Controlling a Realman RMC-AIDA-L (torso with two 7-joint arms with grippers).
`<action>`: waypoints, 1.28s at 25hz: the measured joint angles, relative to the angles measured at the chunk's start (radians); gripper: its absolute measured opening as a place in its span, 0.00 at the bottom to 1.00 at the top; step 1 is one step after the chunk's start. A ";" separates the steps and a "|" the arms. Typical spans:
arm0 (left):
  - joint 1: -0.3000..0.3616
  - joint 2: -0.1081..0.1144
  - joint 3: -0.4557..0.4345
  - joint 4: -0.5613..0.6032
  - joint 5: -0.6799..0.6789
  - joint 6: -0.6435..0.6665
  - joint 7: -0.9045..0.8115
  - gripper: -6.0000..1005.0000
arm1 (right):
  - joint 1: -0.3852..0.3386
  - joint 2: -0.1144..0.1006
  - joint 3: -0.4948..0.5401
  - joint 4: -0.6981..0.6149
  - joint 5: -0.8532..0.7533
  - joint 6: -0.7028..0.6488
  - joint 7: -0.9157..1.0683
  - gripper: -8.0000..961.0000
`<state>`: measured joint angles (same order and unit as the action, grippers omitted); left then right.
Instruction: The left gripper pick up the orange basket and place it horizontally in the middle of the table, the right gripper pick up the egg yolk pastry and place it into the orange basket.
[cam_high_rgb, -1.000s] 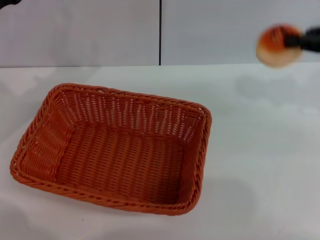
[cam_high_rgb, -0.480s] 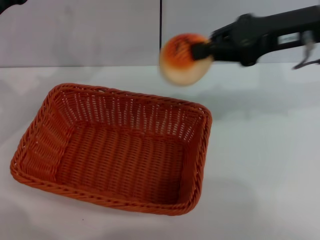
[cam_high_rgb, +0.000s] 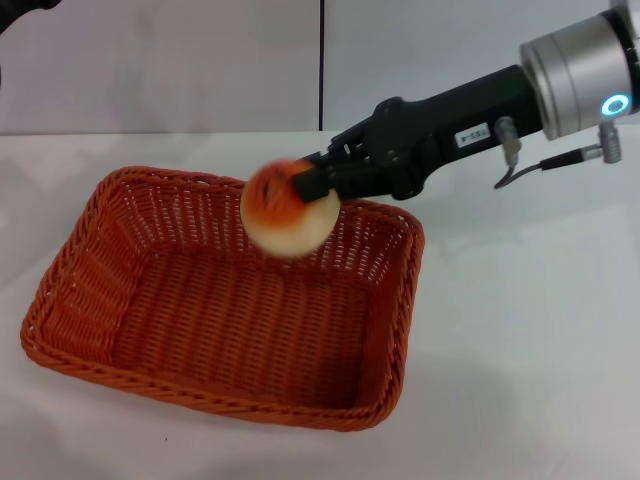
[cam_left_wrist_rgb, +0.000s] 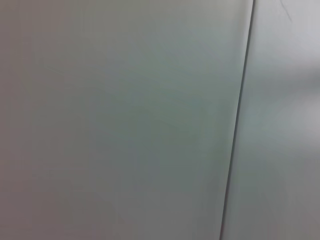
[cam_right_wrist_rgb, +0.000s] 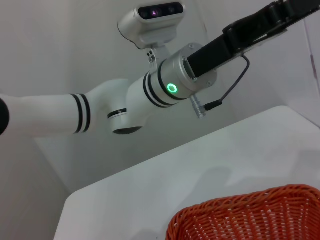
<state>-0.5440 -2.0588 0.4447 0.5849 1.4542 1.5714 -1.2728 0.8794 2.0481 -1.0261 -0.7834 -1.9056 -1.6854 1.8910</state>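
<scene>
The orange basket (cam_high_rgb: 398, 300) lies on the white table (cam_high_rgb: 530, 340), left of centre, with its long side across my view; one corner of it also shows in the right wrist view (cam_right_wrist_rgb: 250, 215). My right gripper (cam_high_rgb: 306, 186) reaches in from the right and is shut on the egg yolk pastry (cam_high_rgb: 288, 218). The pastry hangs over the far part of the basket's inside, near the far rim. Only a black bit of the left gripper (cam_high_rgb: 22, 8) shows, raised at the top left corner. The left wrist view holds only wall.
Behind the table stands a grey wall with a dark vertical seam (cam_high_rgb: 320, 60). The right wrist view shows the raised left arm (cam_right_wrist_rgb: 150, 95) and its wrist camera (cam_right_wrist_rgb: 152, 22) beyond the table (cam_right_wrist_rgb: 150, 190).
My right gripper has carried the pastry leftward and down, from high at the far right to just over the basket's far side. The basket has not moved.
</scene>
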 joint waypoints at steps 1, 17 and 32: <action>-0.001 0.000 0.000 -0.001 0.000 0.000 0.000 0.67 | -0.002 0.003 -0.001 0.000 0.000 0.005 0.000 0.08; -0.004 0.000 0.001 -0.015 0.000 -0.001 0.013 0.68 | -0.214 0.027 0.038 -0.222 0.025 0.031 -0.063 0.70; 0.084 -0.001 -0.009 -0.155 -0.238 0.013 0.287 0.66 | -0.724 0.031 0.360 0.022 0.806 0.141 -0.897 0.70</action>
<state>-0.4604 -2.0601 0.4356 0.4295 1.2164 1.5840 -0.9861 0.1552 2.0788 -0.6657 -0.7613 -1.0997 -1.5443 0.9944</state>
